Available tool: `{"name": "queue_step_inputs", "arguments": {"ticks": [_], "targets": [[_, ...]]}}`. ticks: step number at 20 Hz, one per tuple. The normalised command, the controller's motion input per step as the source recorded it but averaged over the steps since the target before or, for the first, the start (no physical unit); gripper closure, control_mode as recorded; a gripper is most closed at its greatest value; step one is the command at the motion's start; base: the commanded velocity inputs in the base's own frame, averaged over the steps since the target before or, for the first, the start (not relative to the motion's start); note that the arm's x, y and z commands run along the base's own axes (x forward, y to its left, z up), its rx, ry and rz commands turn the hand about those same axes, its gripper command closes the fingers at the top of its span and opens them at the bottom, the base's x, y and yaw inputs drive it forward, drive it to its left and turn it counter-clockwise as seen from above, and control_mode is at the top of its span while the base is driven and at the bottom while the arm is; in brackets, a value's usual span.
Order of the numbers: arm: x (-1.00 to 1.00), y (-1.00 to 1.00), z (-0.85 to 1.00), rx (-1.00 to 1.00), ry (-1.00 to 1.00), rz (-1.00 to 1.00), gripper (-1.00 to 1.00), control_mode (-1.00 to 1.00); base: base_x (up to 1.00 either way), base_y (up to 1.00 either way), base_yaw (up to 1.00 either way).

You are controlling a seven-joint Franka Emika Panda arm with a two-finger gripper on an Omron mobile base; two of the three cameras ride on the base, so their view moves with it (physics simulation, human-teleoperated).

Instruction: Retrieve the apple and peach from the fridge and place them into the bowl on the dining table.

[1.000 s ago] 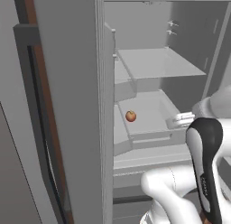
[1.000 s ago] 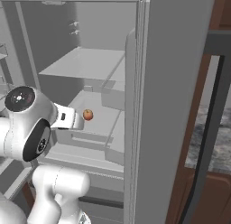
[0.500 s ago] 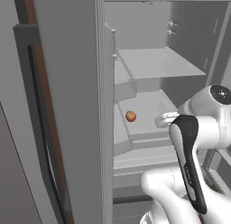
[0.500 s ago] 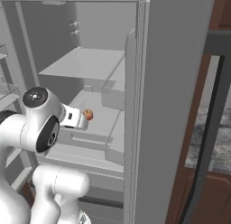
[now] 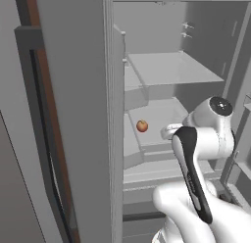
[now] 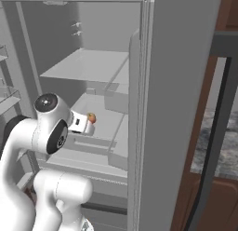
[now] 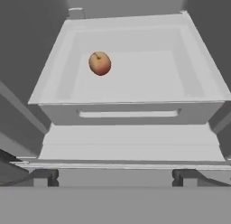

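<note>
A red-yellow fruit is seen lying alone in a pale fridge bin. The gripper is held wide apart before the bin, nothing grasped.

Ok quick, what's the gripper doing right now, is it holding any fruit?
Gripper: open, holding nothing; the fruit sits apart in the fridge bin.

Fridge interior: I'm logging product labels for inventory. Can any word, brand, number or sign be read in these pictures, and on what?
None: no text shows anywhere.
The fridge walls and the tray are plain grey.
The fruit has no sticker.
The gripper bears no marking.
</note>
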Motion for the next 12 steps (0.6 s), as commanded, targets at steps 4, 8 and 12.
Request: {"name": "queue_step_inputs", "arguments": {"ticks": [4, 8, 12], "targets": [[0.56, 0.12, -0.29, 0.0, 0.0, -0.01, -1.0, -1.0, 0.0, 0.0, 0.0], [0.56, 0.1, -0.28, 0.0, 0.0, 0.0, -1.0, -1.0, 0.0, 0.0, 0.0], [0.45, 0.06, -0.15, 0.0, 0.0, 0.0, -1.0, -1.0, 0.0, 0.0, 0.0]]}}
